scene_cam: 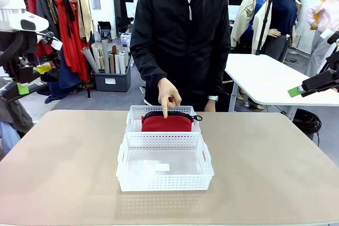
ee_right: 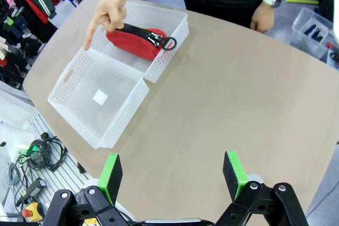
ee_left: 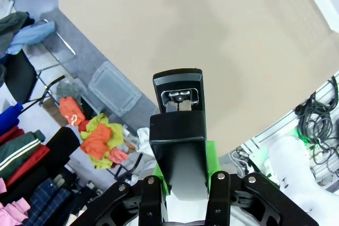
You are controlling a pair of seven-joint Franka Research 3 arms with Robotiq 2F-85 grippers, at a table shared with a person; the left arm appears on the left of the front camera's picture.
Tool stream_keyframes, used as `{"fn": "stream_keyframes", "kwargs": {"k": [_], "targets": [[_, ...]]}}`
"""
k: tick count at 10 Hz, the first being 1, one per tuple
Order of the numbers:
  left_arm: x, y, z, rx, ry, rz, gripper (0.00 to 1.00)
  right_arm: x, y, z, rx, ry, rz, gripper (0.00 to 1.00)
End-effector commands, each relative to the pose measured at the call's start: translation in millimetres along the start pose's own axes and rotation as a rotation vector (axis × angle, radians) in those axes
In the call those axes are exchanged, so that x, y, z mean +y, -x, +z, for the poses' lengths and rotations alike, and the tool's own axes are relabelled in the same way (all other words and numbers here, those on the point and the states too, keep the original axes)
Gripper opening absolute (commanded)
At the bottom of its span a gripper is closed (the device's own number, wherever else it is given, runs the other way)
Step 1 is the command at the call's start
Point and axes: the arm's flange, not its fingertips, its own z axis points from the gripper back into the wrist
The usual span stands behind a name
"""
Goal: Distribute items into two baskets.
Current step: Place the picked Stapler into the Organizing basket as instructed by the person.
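Table: wide tan table (scene_cam: pixel 63 173) with rounded corners; two baskets in the middle, touching end to end

Near basket: white plastic basket with holey sides and cut-out handles (scene_cam: pixel 165 182); closer to the robot; small white label (scene_cam: pixel 162 167) on its floor

Far basket: same kind of white plastic basket (scene_cam: pixel 135 118), just behind the near one, on the person's side; also seen in the right wrist view (ee_right: pixel 177 25)

Pouch: soft red cloth pouch with a black zipper (scene_cam: pixel 166 123); lying inside the far basket; zipper pull ring at one end (ee_right: pixel 169 43)

Stapler: small long black stapler (ee_left: pixel 178 125); clamped in the left pincer, sticking out past the fingers, up in the air over the table edge

Left pincer: (ee_left: pixel 183 175) closed tight on the stapler; green pads pressed on both sides

Right pincer: (ee_right: pixel 174 175) wide open, nothing in it; up above the table, well apart from the baskets

Person's hand: (scene_cam: pixel 169 96) one finger pointing down, tip in the air, clear of the pouch; other hand (ee_right: pixel 260 20) with a wrist watch, at the far table edge
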Motion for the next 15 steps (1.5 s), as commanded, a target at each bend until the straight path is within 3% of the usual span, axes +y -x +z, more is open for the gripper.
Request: {"fn": "stream_keyframes", "kwargs": {"k": [1, 11, 15], "targets": [[-1.5, 2.1, 2.9, 0.003, -0.016, 0.014, 0.0, 0.4, 0.0, 0.0, -0.002, -0.001, 0.0, 1.0], [-1.5, -6.7, 1.2, 0.0, -0.002, -0.004, 0.0, 0.4, 0.0, 0.0, -0.002, -0.001, 0.0, 1.0], [-30.8, -35.4, -1.8, 0.013, -0.012, -0.047, 0.0, 0.4, 0.0, 0.0, -0.002, -0.001, 0.0, 1.0]]}}
